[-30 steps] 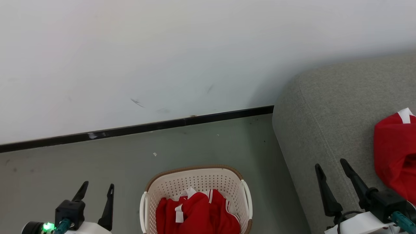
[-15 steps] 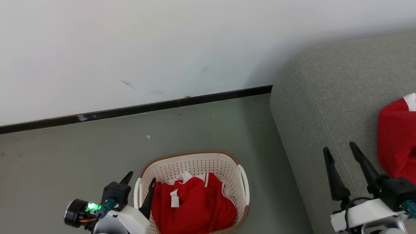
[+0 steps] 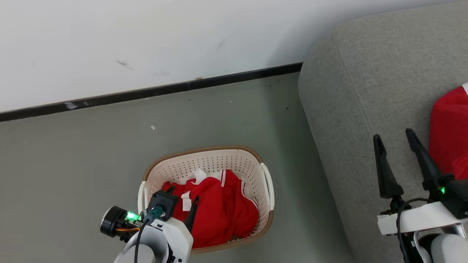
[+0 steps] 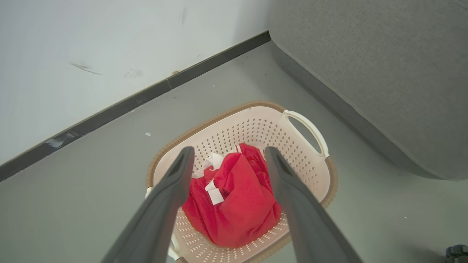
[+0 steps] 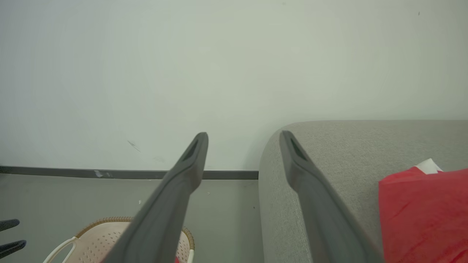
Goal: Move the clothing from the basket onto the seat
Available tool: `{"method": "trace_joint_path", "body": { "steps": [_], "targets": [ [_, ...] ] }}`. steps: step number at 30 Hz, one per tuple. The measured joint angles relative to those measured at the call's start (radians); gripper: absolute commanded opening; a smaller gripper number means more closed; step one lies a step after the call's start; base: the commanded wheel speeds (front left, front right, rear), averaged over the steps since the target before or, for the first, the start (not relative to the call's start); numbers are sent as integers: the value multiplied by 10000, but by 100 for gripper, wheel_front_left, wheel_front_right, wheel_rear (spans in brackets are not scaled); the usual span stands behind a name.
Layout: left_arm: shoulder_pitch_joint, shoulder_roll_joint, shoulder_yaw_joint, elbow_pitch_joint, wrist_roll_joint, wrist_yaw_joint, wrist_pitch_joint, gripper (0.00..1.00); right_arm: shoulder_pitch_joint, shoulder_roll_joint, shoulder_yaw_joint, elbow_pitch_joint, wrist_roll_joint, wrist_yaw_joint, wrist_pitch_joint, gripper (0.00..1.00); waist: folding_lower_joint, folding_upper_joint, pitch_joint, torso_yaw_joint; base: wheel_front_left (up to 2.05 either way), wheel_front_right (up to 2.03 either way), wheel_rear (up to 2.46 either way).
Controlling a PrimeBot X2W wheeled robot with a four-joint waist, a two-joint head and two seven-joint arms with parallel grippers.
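Left fingers (image 4: 172, 190) are hovering spread wide over the basket (image 3: 204, 149), red clothing (image 4: 241, 197) lying inside beneath them. Right fingers (image 3: 384, 171), also wide and empty, are hanging over the seat (image 3: 351, 91), right of the basket.

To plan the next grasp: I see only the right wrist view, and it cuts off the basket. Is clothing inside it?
Observer: Yes, a red heap of clothing lies in the basket.
Operator: Where is the left gripper?
Observer: The left gripper hangs open over that heap, one finger on each side; contact I cannot tell.
Operator: Is the basket full?
Observer: No; the heap sits low, the walls above it bare.
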Motion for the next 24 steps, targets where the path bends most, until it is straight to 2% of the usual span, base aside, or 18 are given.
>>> {"method": "trace_joint_path", "body": {
  "steps": [9, 24],
  "targets": [
    [-644, -422, -334, 938, 184, -88, 44, 100, -787, 0, 75, -443, 4, 0, -2, 100, 0, 0, 954, -270, 0, 0, 0],
    [-2049, -554, -506, 2161, 527, -88, -127, 100, -1887, -2, 449, -734, 119, 0, -10, 100, 0, 0, 2664, -839, 0, 0, 0]
  ]
}}
